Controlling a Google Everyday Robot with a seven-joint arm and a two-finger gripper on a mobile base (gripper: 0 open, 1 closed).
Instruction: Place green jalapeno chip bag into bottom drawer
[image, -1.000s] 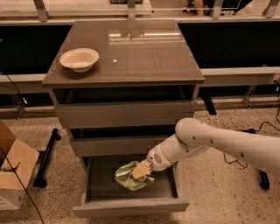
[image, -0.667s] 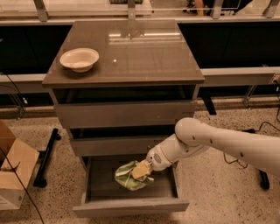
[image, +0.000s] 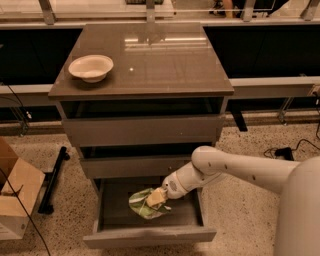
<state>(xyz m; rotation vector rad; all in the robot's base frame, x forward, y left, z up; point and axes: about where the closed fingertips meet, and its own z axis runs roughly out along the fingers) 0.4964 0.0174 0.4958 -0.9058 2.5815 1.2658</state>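
Nearest the camera, the bottom drawer (image: 150, 236) of the grey cabinet stands pulled well out, its plain front panel forward and its shallow tray open to view. Inside it, toward the middle and a little to the right, is the green jalapeno chip bag (image: 141, 206) — crumpled, with pale print showing. It sits low in the tray, but whether it rests on the drawer floor cannot be told. The gripper (image: 156, 198) is down inside the drawer, clamped on the bag's upper right part, where the foil bunches around its pale fingers. The white arm (image: 235, 170) reaches in from the lower right, bending at a rounded joint just in front of the middle drawer (image: 132, 166), which is open by a small gap. Above it the top drawer (image: 142, 130) is likewise slightly ajar, with a dark slot over its front. To the left on the speckled floor (image: 250, 215) sits an open cardboard box (image: 15, 195), with a black stand (image: 54, 180) lying between it and the cabinet — a dark cable and plug (image: 282, 151) lie on the right. On the glossy cabinet top (image: 165, 60), near its front left corner, rests a white round bowl (image: 91, 67), upright and well apart from everything below.
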